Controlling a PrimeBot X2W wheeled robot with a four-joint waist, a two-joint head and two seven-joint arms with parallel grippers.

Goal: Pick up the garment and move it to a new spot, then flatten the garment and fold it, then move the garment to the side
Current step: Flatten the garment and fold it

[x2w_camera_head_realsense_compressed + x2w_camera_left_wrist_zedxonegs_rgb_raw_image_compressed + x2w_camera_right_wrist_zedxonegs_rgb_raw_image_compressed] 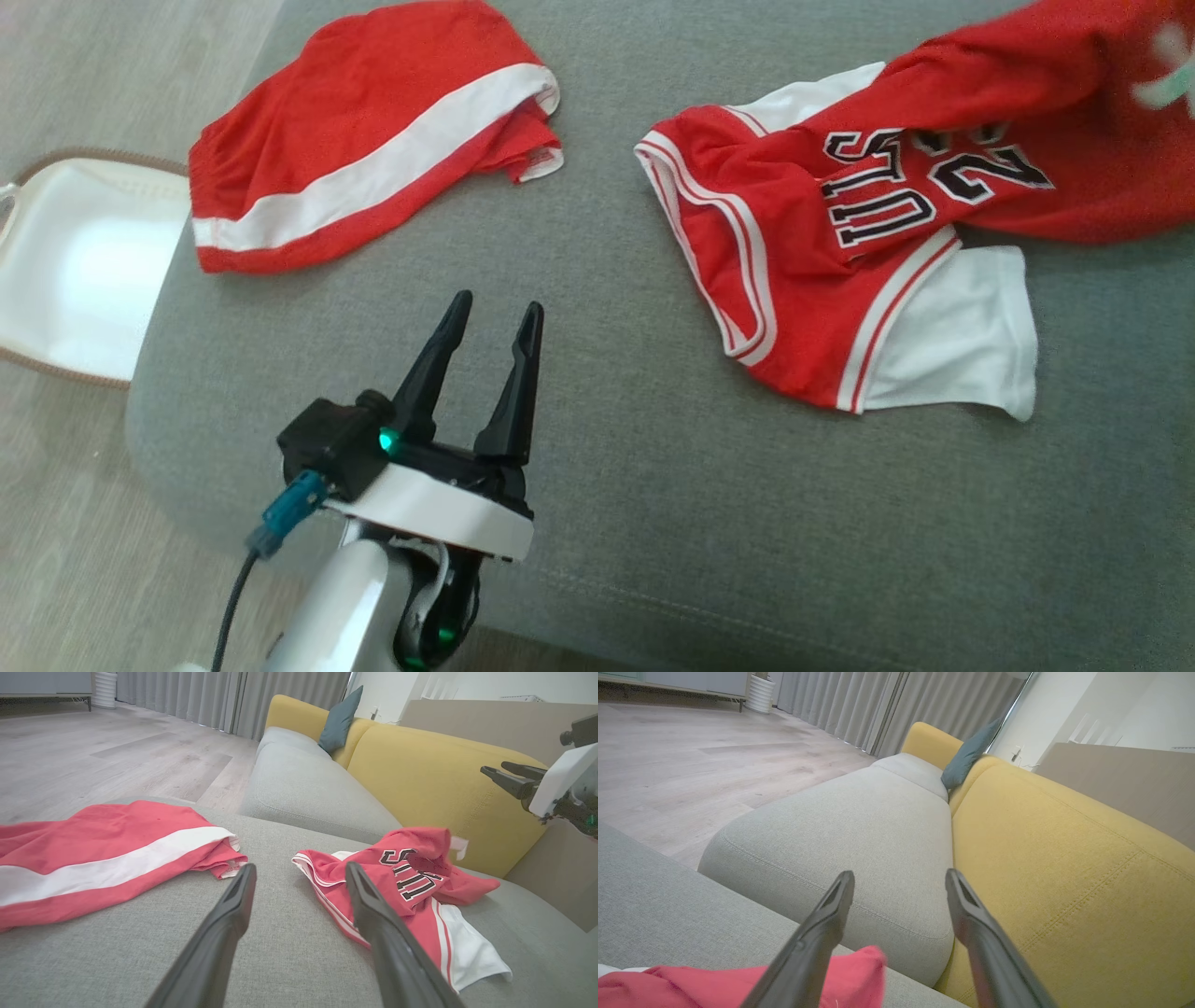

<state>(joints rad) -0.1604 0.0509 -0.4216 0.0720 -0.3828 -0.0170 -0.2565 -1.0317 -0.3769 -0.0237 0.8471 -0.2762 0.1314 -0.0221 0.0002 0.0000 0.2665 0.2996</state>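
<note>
The garment [868, 233], a red jersey with white trim and black-and-white lettering, lies crumpled on the right of the grey seat cushion [607, 467]. In the left wrist view the jersey [411, 877] shows behind my right finger and on both sides of it. My left gripper [497, 303] hovers open over bare cushion, left of the jersey and apart from it. In the right wrist view my right gripper [899, 877] is open with nothing between its fingers, and a blurred red fold of the jersey [738, 984] lies below it. From the left wrist view, the right gripper [494, 767] hangs above the jersey's far end.
A second red cloth with a white stripe [373, 131] lies at the cushion's far left. A white basket [75, 261] stands on the wooden floor beyond the left edge. The yellow backrest [434, 779], a teal pillow [338, 721] and another grey seat [859, 844] lie beyond.
</note>
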